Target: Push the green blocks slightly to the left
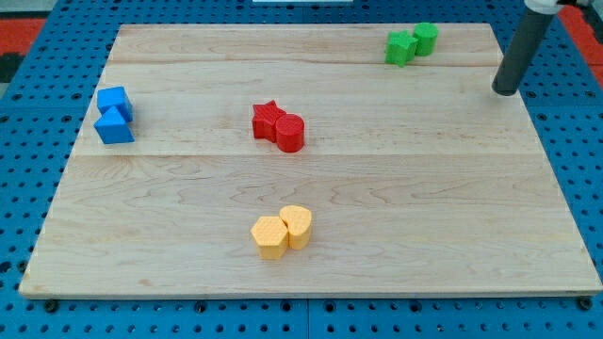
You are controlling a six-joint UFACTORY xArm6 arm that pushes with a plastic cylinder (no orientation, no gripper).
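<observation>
Two green blocks sit touching near the view's top right of the wooden board: a green star-shaped block [400, 47] and a green cylinder [425, 39] just to its right. My tip [506, 91] is at the end of the dark rod, to the right of and a little below the green blocks, apart from them, near the board's right edge.
Two blue blocks [114, 115] stand touching at the view's left. A red star [268, 121] and a red cylinder [290, 133] touch near the middle. Two yellow blocks [282, 231] touch near the view's bottom. A blue pegboard [28, 113] surrounds the wooden board [424, 207].
</observation>
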